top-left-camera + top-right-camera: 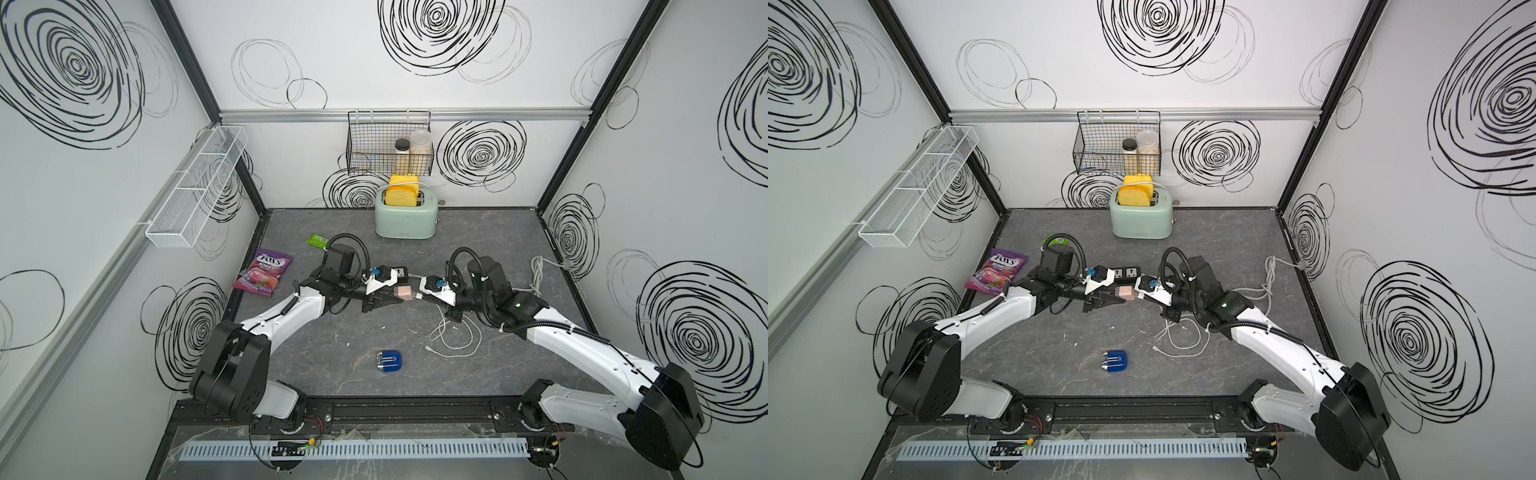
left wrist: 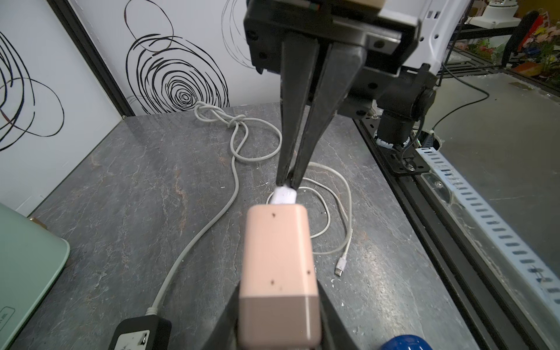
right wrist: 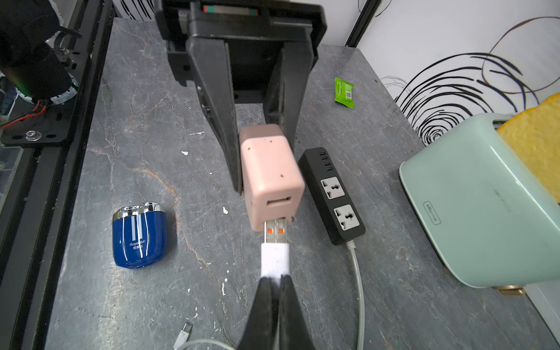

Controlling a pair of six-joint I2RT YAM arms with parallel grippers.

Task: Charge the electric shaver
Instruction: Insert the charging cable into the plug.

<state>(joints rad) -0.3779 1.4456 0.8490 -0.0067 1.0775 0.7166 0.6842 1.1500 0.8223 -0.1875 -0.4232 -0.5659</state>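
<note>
Pink plastic marked the charger cube, which the left gripper clamped by its two side faces, jaws partly open to the cube's width. It was lifted clear of the table with its port face turned toward the other arm. That grip seemed chosen to leave the ports unobstructed and to brace the cube against a push.

The right gripper was pinched nearly shut on the white sleeve of the USB plug, well back from the metal shell, so the shell stayed free to enter. The plug's tip stood at the mouth of the lower port, with most of the shell outside; the step in hand was probably seating it.

In a top view, the electric shaver lay flat on the table at about 6 o'clock from the meeting grippers, well apart and untouched. The cable trailed loosely at 4 o'clock, its small connector lying free. The black power strip waited just beyond the cube at 12 o'clock.
</note>
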